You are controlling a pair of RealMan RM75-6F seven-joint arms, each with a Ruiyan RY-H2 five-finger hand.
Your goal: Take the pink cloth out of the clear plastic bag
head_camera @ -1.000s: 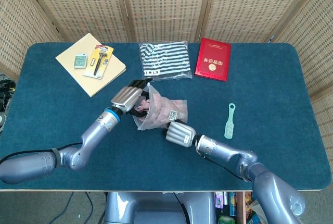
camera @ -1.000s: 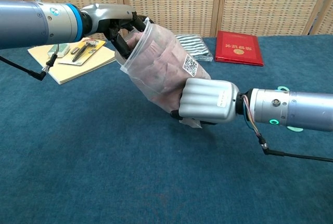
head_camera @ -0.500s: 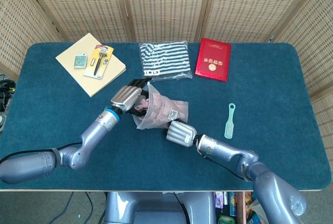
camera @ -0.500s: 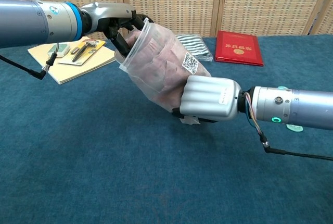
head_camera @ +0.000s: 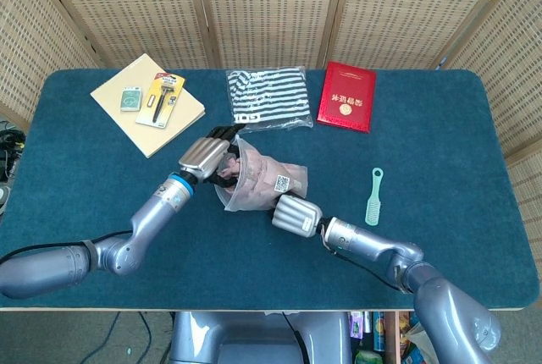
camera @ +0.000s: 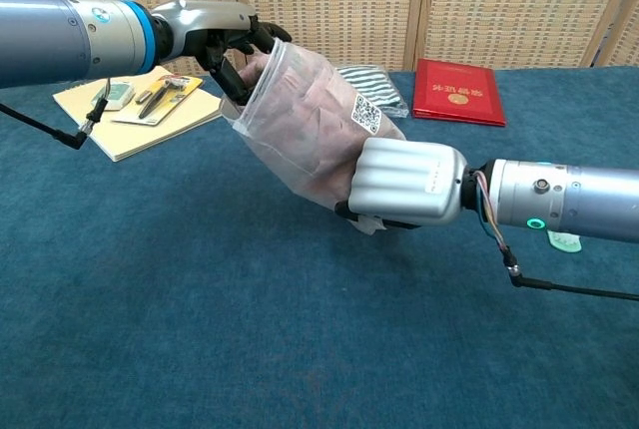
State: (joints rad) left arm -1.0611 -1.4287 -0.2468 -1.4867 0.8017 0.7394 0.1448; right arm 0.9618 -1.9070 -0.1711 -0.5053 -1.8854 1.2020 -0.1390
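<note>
The right hand (camera: 407, 183) grips the clear plastic bag (camera: 300, 140) at its bottom end, held above the counter (camera: 200, 299); the left hand (camera: 225, 45) reaches into its mouth, fingers on the pink cloth (camera: 324, 100) (grasp unclear).

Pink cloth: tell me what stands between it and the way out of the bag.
The pink cloth lies inside the clear plastic bag. The left hand is at the bag's open mouth; the right hand holds the closed end. Nothing else visibly blocks the opening.

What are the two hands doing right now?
Left hand: fingers in the bag's mouth, on the cloth.
Right hand: holds the bag's bottom end.
</note>
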